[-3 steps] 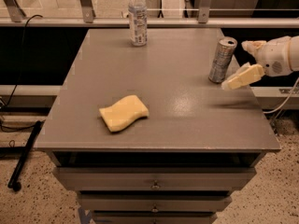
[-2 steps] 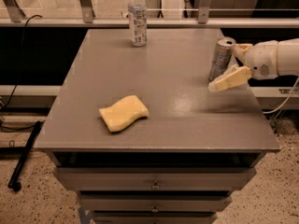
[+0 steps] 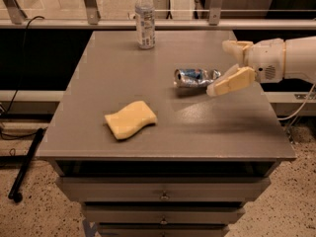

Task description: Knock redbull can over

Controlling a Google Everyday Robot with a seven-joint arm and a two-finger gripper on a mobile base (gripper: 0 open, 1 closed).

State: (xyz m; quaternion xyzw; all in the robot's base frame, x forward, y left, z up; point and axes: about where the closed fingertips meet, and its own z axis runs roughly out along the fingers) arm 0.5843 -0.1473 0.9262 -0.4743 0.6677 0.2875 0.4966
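Observation:
The redbull can, silver with blue patches, lies on its side on the grey table, right of the middle, its length running left to right. My gripper reaches in from the right with its cream fingers spread open. The lower finger is at the can's right end; the upper finger is behind the can and apart from it. The gripper holds nothing.
A clear plastic water bottle with a white cap stands upright at the table's far edge. A yellow sponge lies front left of the can. Drawers sit under the tabletop. A railing runs behind the table.
The can stood upright by the gripper before; now it lies on its side, tipped to the left. The gripper has swept left and forward across the spot where the can stood.

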